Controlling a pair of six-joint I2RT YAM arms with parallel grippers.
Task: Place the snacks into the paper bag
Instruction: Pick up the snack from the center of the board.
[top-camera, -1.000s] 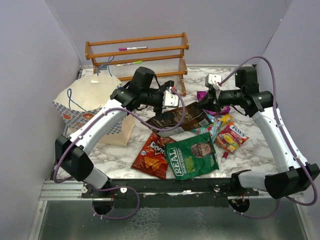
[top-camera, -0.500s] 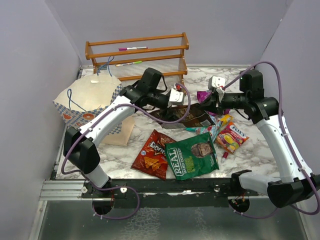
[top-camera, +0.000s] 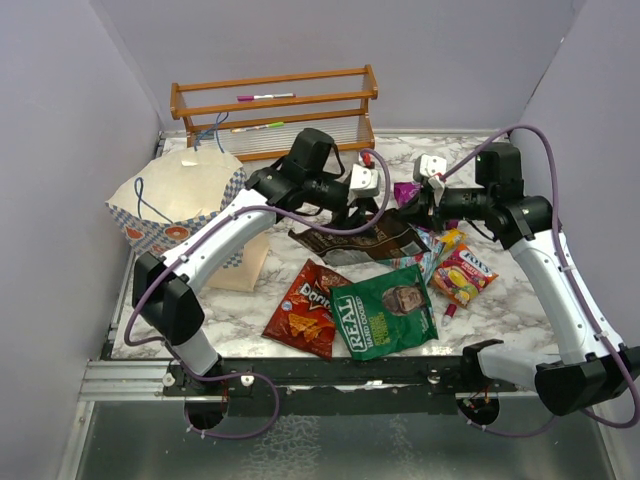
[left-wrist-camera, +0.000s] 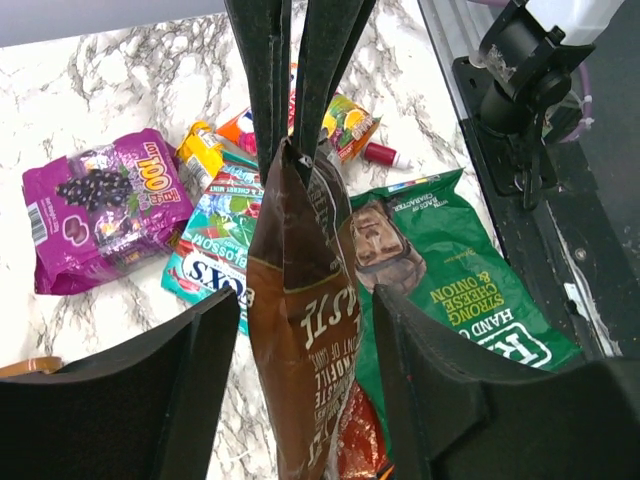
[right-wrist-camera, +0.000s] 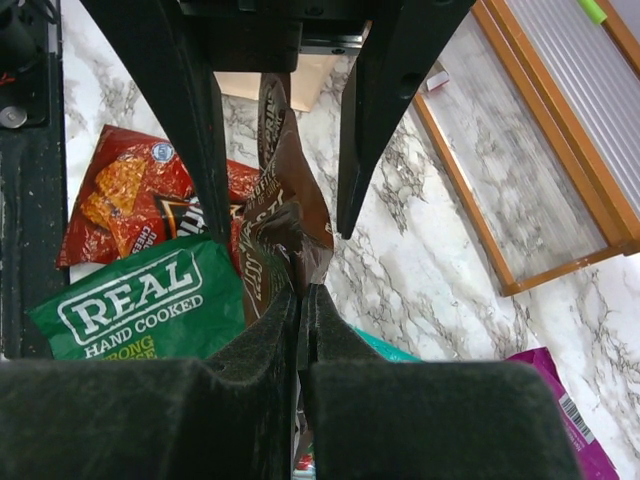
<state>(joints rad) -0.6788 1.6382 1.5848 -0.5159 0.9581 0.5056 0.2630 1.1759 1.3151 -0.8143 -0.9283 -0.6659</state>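
Observation:
The glossy brown bag hangs tilted above the table, one end raised. My right gripper is shut on its top edge. My left gripper stands open around the same bag, one finger on each side with gaps showing. On the marble lie red Doritos, green REAL chips, a magenta pack, a teal pack and a red-yellow pack. The checkered paper bag stands open at the far left.
A wooden rack holding markers stands along the back wall. A small red-pink object lies beside the green chips. The black front rail runs along the near edge, and purple walls close in both sides.
My left gripper has swung right to the brown bag and its jaws have narrowed around it. The right gripper has kept its hold and stayed in place.

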